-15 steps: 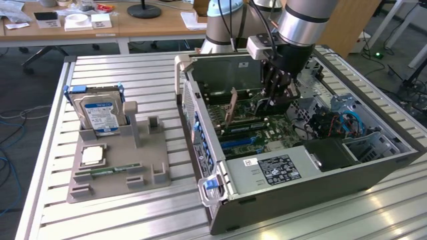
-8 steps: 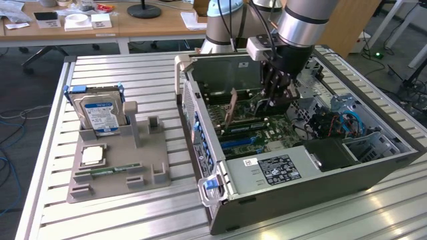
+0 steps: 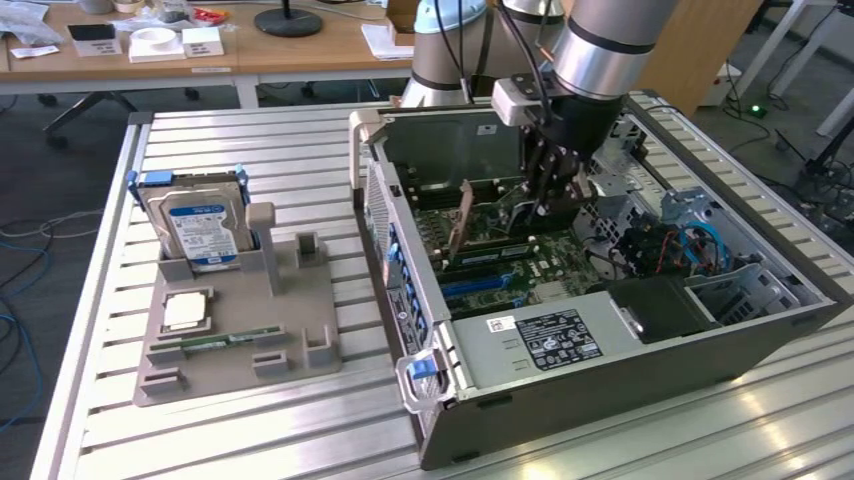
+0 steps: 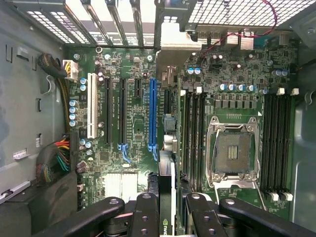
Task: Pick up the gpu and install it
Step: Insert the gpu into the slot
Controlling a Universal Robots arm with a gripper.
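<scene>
— Fingers of the gripper sat closest to our wrist camera, black and jointed. What did we see between them?

— We saw them pinching the gpu, one finger on each face. The dark card stood on edge and ran away from us over the motherboard.

— Where over the board did we place it?

— Between the long blue slot and the memory slots, pointing at the case's slatted rear wall. Whether its lower edge touched a slot, we could not tell.

— And from the exterior view?

— There we found the gripper reaching down into the open computer case, over its far half. The gpu stood upright beside it, tan bracket toward the case wall on the exterior view's left.

— What else did the table carry?

— Toward its edge on the exterior view's left we noted a grey holder, well apart from the case. A hard drive stood upright at the holder's far end, and a RAM stick stood on its long edge toward its near end.
</scene>
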